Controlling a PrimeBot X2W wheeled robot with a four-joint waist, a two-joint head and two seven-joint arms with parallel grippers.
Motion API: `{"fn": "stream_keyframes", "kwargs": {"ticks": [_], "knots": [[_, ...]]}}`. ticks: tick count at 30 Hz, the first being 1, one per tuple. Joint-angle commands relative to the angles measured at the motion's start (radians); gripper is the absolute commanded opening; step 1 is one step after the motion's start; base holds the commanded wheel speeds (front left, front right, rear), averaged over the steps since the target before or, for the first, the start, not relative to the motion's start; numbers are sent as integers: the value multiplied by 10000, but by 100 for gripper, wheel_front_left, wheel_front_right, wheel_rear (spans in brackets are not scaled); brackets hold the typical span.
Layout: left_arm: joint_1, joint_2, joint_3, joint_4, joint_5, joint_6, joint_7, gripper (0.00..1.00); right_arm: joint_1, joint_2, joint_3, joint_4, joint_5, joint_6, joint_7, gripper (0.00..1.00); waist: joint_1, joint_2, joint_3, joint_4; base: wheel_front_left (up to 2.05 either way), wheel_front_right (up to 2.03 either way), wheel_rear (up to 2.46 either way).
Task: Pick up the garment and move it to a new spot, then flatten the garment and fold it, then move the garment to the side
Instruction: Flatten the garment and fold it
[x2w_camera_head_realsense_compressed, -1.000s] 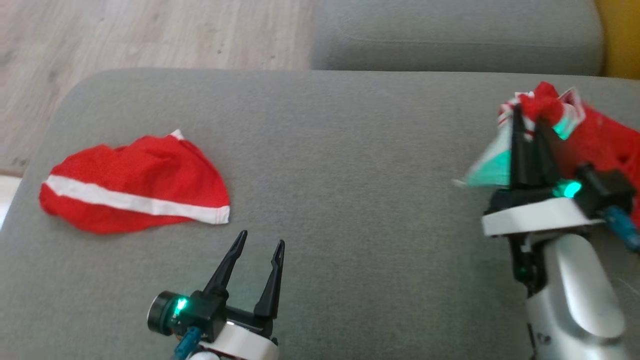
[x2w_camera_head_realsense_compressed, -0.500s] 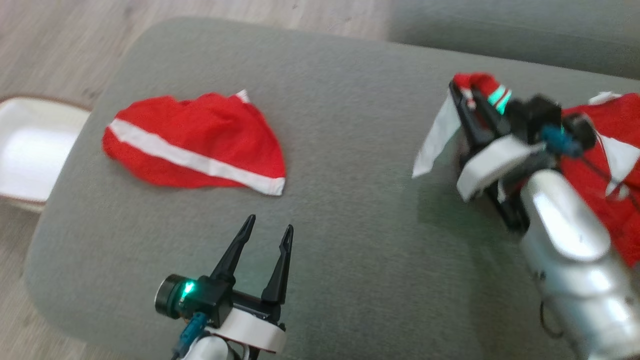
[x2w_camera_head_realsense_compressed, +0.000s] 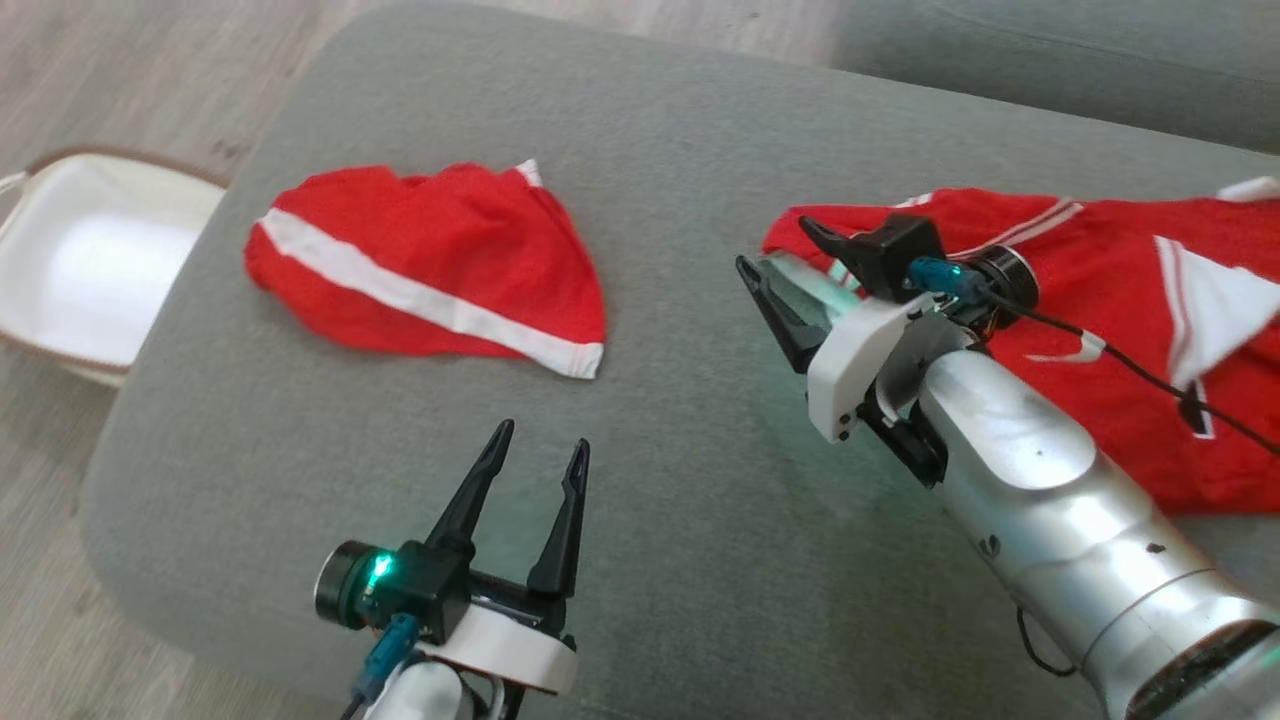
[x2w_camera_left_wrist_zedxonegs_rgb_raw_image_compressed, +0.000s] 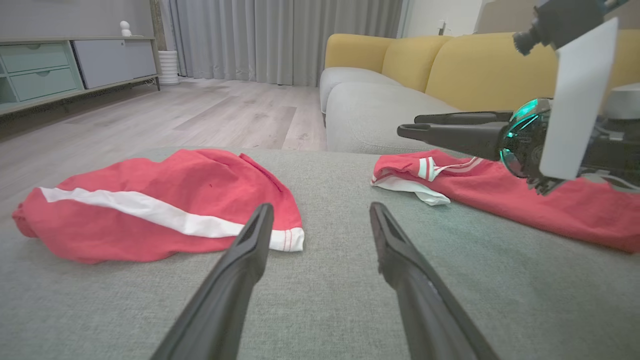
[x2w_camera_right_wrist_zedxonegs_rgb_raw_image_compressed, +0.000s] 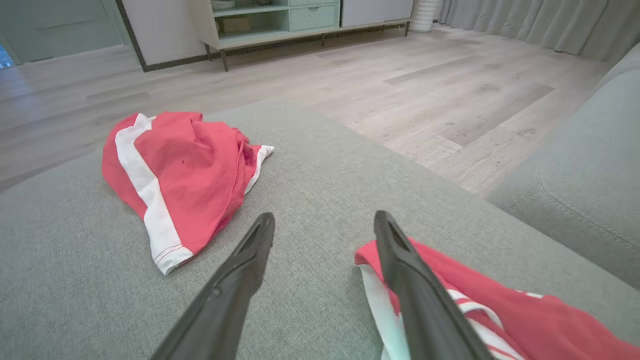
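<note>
The garment (x2w_camera_head_realsense_compressed: 1130, 330) is red with white stripes and white panels. It lies spread on the right of the grey cushion (x2w_camera_head_realsense_compressed: 680, 450). My right gripper (x2w_camera_head_realsense_compressed: 775, 247) hovers open just past its left edge, fingers pointing left, holding nothing. In the right wrist view the garment's edge (x2w_camera_right_wrist_zedxonegs_rgb_raw_image_compressed: 500, 310) lies under the right finger (x2w_camera_right_wrist_zedxonegs_rgb_raw_image_compressed: 400, 265) of my right gripper (x2w_camera_right_wrist_zedxonegs_rgb_raw_image_compressed: 325, 219). My left gripper (x2w_camera_head_realsense_compressed: 543, 437) stands open and empty near the cushion's front edge. Its wrist view shows the garment (x2w_camera_left_wrist_zedxonegs_rgb_raw_image_compressed: 500, 190) at the right.
A second red garment with a white band (x2w_camera_head_realsense_compressed: 430, 270) lies crumpled on the cushion's left. A white basket (x2w_camera_head_realsense_compressed: 90, 270) stands on the wooden floor beyond the cushion's left edge. A grey sofa seat (x2w_camera_head_realsense_compressed: 1050, 50) borders the far side. Bare cushion lies between the garments.
The head camera has shifted. My right gripper held the striped garment raised; it has since opened, and the garment now lies on the cushion. My left gripper stays open.
</note>
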Motion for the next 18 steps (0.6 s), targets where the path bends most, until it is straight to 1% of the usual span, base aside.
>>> {"fn": "stream_keyframes", "kwargs": {"ticks": [1, 5, 9, 12, 14, 18], "knots": [[-305, -11, 357, -288, 36, 47, -53, 100, -61, 167, 104, -224, 187, 75, -256, 100, 0, 0, -153, -265, 0, 0, 0], [-206, -11, 622, -340, 180, 36, -53, 100, -62, 102, 135, -356, 660, 75, -974, 100, 0, 0, -419, -962, 0, 0, 0], [-82, -11, 958, -510, 287, 46, -53, 100, 165, -122, -477, -740, 810, 75, -1411, 100, 0, 0, -678, -1776, 0, 0, 0], [16, -11, 1194, -673, 288, 35, -53, 100, 667, -377, -1409, -1206, 563, 75, -1509, 100, 0, 0, -823, -2365, 0, 0, 0], [55, -11, 1327, -772, 327, 22, -53, 100, 1204, -489, -2348, -1913, 156, 75, -1518, 100, 0, 0, -885, -2737, 0, 0, 0], [107, -11, 1489, -934, 332, -7, -53, 100, 2891, -334, -4214, -3295, -813, 75, -1522, 100, 0, 0, -1013, -3283, 0, 0, 0]]}}
